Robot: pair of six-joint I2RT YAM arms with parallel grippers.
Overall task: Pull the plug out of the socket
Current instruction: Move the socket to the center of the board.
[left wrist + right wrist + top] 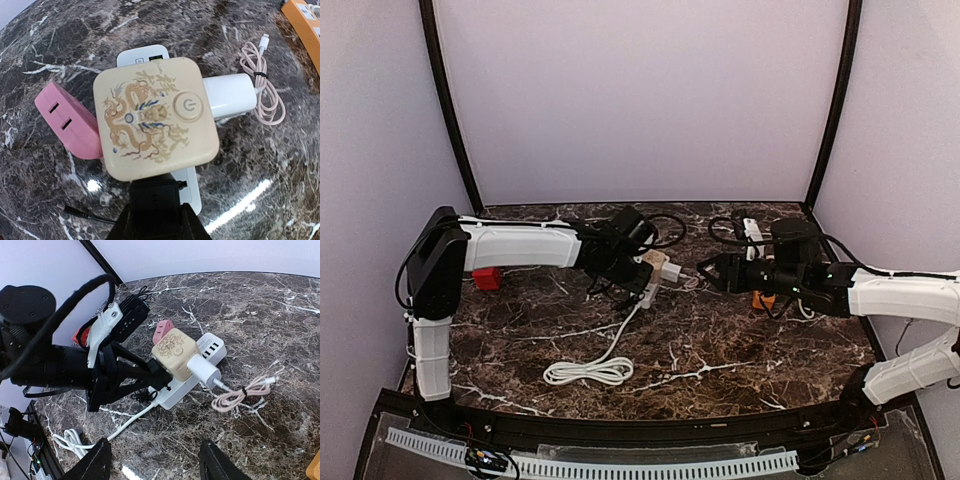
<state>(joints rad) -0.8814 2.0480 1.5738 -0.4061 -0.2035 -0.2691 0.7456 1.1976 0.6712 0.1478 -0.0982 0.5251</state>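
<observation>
A white power strip (210,347) lies on the marble table and carries a beige cube socket (155,115) printed with a dragon. A black plug (156,200) sits in the strip just beside the cube. My left gripper (156,212) is shut on this black plug, one finger on each side. On the cube's sides are a white charger (230,95) and a pink adapter (67,120). The right gripper (157,462) hovers open over bare table, to the right of the strip (650,291) and apart from it. In the top view it is my right gripper (705,272).
A coiled pink cable (245,392) runs from the charger. The strip's white cord (588,372) is bundled near the front. A red block (487,278) lies at the left. An orange item (763,298) lies at the right, and black cables (665,230) lie by the strip. Walls close three sides.
</observation>
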